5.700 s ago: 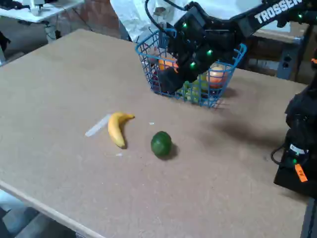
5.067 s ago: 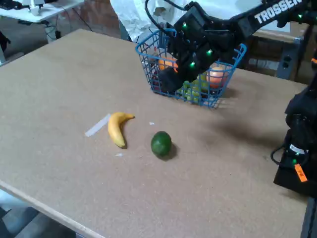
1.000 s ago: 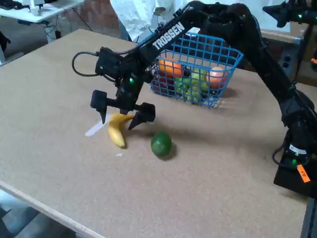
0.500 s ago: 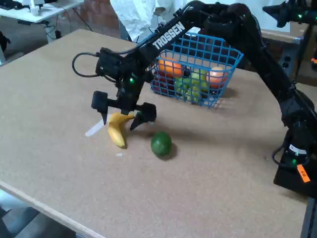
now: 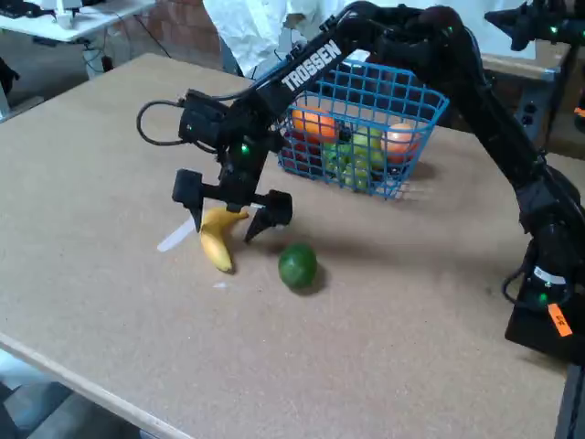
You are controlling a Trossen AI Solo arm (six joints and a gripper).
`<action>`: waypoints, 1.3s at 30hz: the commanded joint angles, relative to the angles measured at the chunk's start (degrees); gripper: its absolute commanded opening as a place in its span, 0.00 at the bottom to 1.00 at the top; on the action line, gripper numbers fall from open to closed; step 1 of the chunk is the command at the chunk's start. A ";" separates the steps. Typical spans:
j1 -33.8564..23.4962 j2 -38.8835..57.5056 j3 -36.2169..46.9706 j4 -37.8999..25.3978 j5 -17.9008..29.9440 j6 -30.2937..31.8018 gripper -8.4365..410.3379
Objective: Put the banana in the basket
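Yellow and gently curved, the banana [image 5: 216,241] lies flat on the brown table [image 5: 110,165], just left of the green lime [image 5: 297,265] in the fixed view. Its short stem end points up-right toward the blue wire basket [image 5: 366,123]; its long axis runs from there down toward the table's near edge. White "TROSSEN" lettering marks the black arm [image 5: 315,57]. The gripper [image 5: 226,225] hangs spread wide over the banana's stem end, grasping nothing.

I work on a tan board table [image 5: 110,137] under flat, even light. Behind its far left corner stands a white table [image 5: 69,20], with brick wall [image 5: 178,23] past it. A white sheet [image 5: 242,27] hangs at the far edge.
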 commanded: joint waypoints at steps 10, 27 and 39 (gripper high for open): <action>0.02 0.04 0.00 2.25 1.68 0.02 0.66; 0.02 0.04 0.00 3.69 1.68 -1.33 0.26; 0.04 0.02 0.00 4.61 1.64 -2.93 0.14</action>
